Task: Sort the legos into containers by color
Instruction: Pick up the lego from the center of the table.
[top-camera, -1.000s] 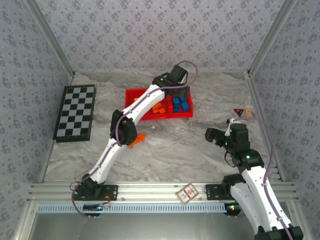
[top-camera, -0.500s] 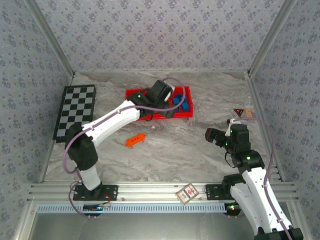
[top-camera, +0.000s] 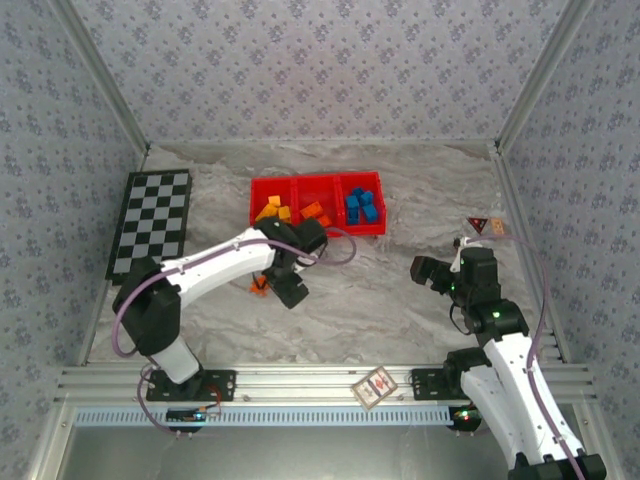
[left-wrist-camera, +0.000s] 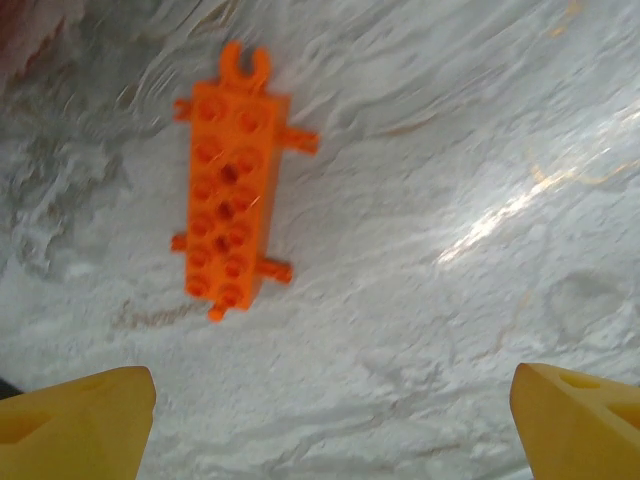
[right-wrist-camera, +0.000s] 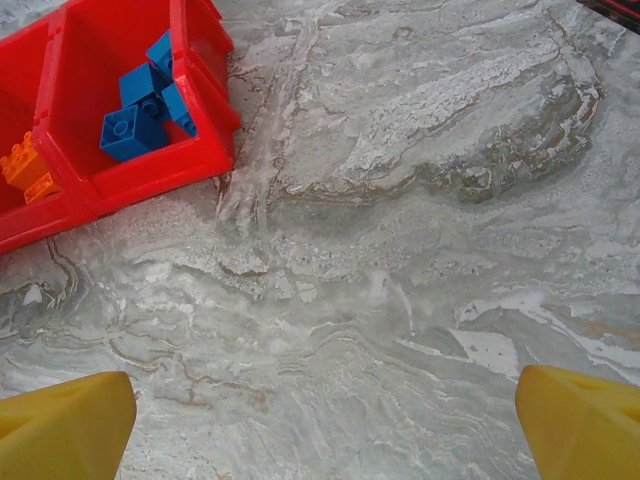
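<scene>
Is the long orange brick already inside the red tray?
No, the orange brick lies flat on the marble table, outside the red tray.

We see the left arm (top-camera: 215, 262) and the right arm (top-camera: 512, 362) built alike: white tubular links, black joint housings, black bases. A thin purple cable (top-camera: 116, 320) trails along each, and small green lights glow on the right one. At the hand, the fingertips (left-wrist-camera: 75, 420) are blunt yellow-orange wedges.
</scene>
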